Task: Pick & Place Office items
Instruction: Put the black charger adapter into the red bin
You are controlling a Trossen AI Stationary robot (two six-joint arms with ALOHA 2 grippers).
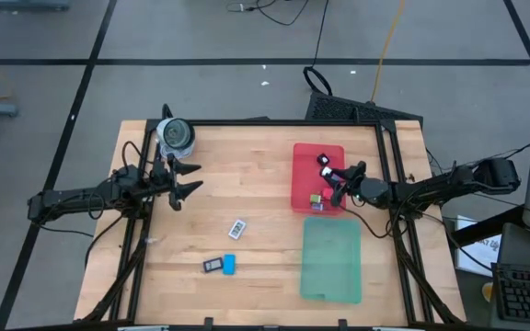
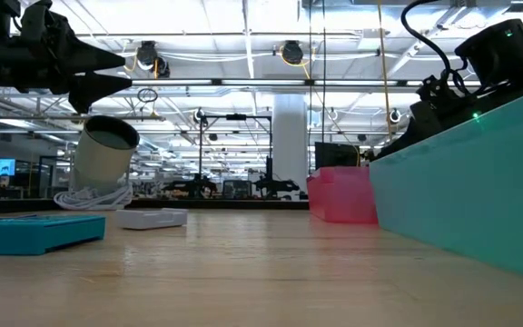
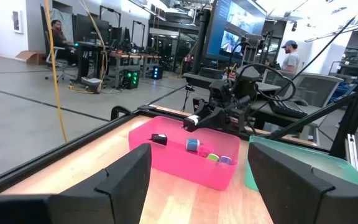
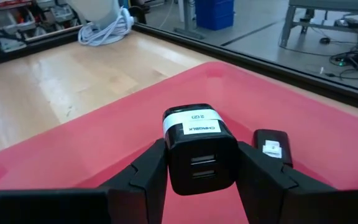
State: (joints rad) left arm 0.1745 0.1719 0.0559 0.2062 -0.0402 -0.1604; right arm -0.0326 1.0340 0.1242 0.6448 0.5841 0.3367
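Our right gripper [image 4: 194,168] is closed on a black charger block [image 4: 199,146] with a white label band; the two fingers [image 4: 143,177] press its sides. It hangs well above the floor of the red tray [image 4: 92,143]. A small dark flat piece [image 4: 272,147] with a white tag lies on the tray floor below the fingers, apart from the block. In the high view this gripper [image 1: 341,180] sits over the red tray [image 1: 304,198], and we see a few small bits on the tray floor by its fingertips, among them a green one [image 1: 316,208] near the tray's edge.

Our left gripper [image 1: 188,178] hovers over bare wood with its fingers [image 3: 120,180] spread wide and nothing between them. The grey roll [image 1: 175,134] with its white cable stands just behind those fingers. Ahead of them and well apart lie three items on the table: a white labelled tag [image 1: 237,227], a dark block [image 1: 213,265] and a blue bar [image 1: 230,264], the last two touching or nearly so.

The green tray [image 1: 331,276] lies just beside the red one, below it in the high view. In the low view the blue bar [image 2: 39,233] and white tag [image 2: 152,218] rest flat on the table.
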